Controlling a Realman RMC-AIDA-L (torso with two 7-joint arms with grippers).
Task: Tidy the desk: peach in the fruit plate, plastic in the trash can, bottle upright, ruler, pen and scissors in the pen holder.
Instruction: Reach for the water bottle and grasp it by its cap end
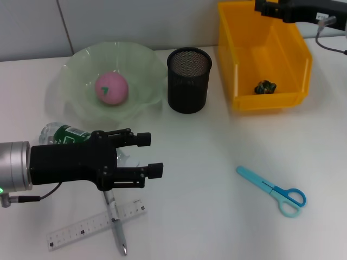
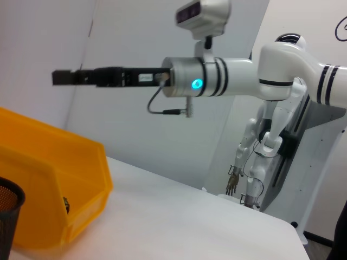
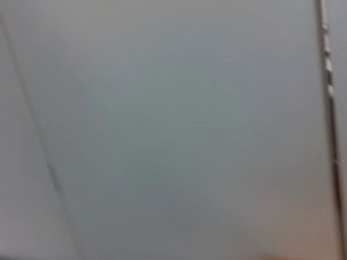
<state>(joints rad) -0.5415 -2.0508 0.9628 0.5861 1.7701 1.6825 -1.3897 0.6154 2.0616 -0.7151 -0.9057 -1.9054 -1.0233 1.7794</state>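
Pink peach (image 1: 111,88) already sits in the fruit plate (image 1: 145,65) and plastic (image 1: 266,86) in the trash can (image 1: 245,40), so the left gripper (image 1: 151,154), fingers apart, hovers by the fallen bottle (image 1: 64,133), judged next to grasp and stand upright

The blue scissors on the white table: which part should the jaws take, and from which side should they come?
Grip the straight closed blades and shank of the blue plastic-handled scissors, probably from directly above, jaws closing across that narrow part. They lie flat on the white table, apart from everything else, and the handle loops look too wide and hollow for a firm hold.
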